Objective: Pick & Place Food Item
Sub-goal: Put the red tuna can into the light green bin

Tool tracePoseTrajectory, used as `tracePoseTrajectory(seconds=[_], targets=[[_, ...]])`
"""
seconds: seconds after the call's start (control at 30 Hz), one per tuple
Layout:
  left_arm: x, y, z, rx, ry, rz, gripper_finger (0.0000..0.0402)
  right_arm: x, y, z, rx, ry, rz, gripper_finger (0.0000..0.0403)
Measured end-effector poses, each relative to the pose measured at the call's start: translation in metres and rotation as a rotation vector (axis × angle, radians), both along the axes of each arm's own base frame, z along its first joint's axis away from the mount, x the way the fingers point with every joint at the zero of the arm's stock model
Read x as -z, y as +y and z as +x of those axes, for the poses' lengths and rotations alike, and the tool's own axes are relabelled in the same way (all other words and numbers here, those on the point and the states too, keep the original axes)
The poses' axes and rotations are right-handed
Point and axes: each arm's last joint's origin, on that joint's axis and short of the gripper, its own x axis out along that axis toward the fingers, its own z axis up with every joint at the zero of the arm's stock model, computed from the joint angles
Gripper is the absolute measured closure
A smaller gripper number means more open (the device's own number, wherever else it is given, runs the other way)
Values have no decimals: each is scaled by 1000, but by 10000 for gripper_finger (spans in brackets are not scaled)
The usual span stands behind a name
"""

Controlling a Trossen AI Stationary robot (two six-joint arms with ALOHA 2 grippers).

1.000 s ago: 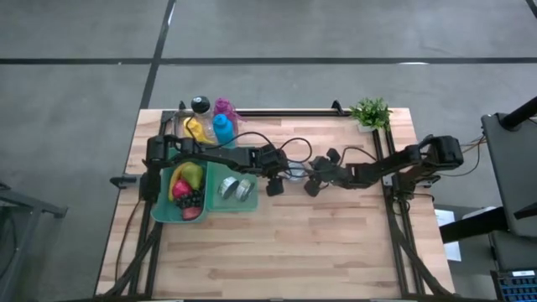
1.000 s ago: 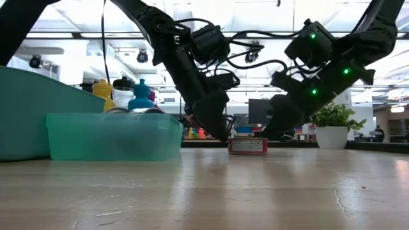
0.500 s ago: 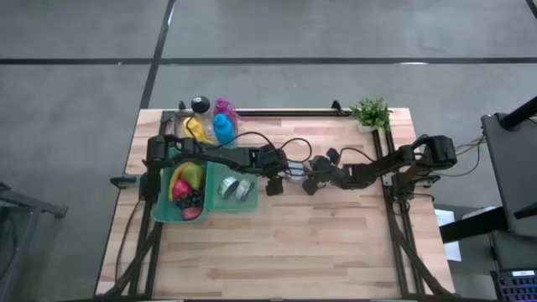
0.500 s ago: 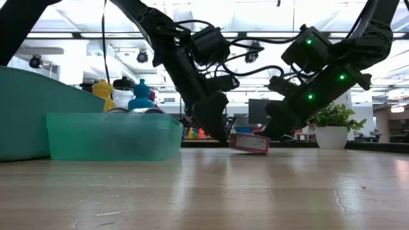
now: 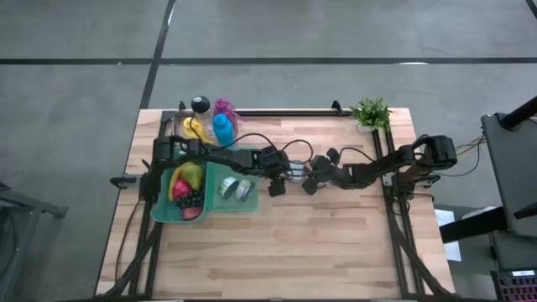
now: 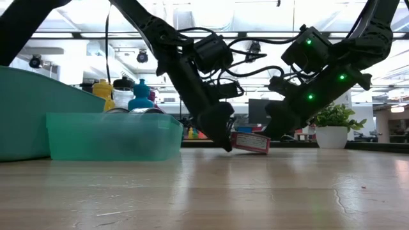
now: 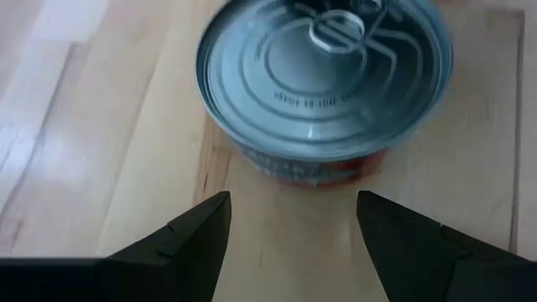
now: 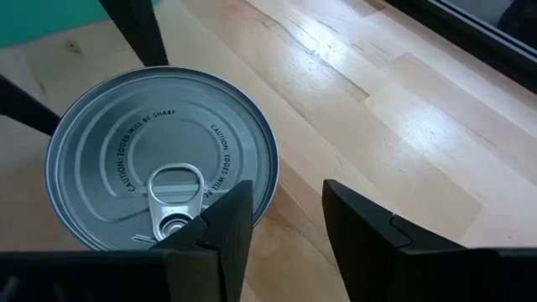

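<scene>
**Can tipped between 2 grippers, mid-table**

Obs: the can (image 6: 250, 142) sits on the table (image 5: 294, 243) near its middle, just beside the bin (image 6: 115, 137). It is tilted, with the edge on the left arm's side lifted.

Left gripper (image 7: 289, 222): fingers spread wide, can just ahead of them, not yet between them.

Right gripper (image 8: 285, 226): fingers drawn near together with nothing between them, and 1 finger lies over the can's rim. I cannot tell whether it presses there.

Step, as I judge it: left arm takes the can.
- Let the can settle flat first.
- Then push the left fingers forward to straddle its wall, low and level.
- Close on the sides, not the lid.

Count:
- 1 loose can
- 2 cans in bin (image 5: 236, 190)
- 2 arms
- 1 plant (image 5: 370, 111)
- about 4 bottles (image 5: 221, 127)
</scene>
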Motion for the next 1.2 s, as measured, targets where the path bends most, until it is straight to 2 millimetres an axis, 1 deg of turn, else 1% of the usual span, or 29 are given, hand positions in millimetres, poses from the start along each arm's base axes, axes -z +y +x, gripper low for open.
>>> tracePoseTrajectory(seconds=[0.2,0.63,0.93,1.07,1.13,1.2], targets=[[-2,1,4,14,-43,15,137,0,0,0,0,3,0,256],[-6,1,7,18,-76,18,137,1,0,-1,2,8,-2,256],[-12,1,11,12,-135,32,137,1,0,-2,8,15,-7,256],[-17,3,13,4,-175,42,137,7,2,-6,-19,72,20,256],[-19,3,15,6,-196,42,137,4,1,-4,-2,36,19,256],[-21,2,16,9,-216,43,137,4,0,-5,6,42,14,256]])
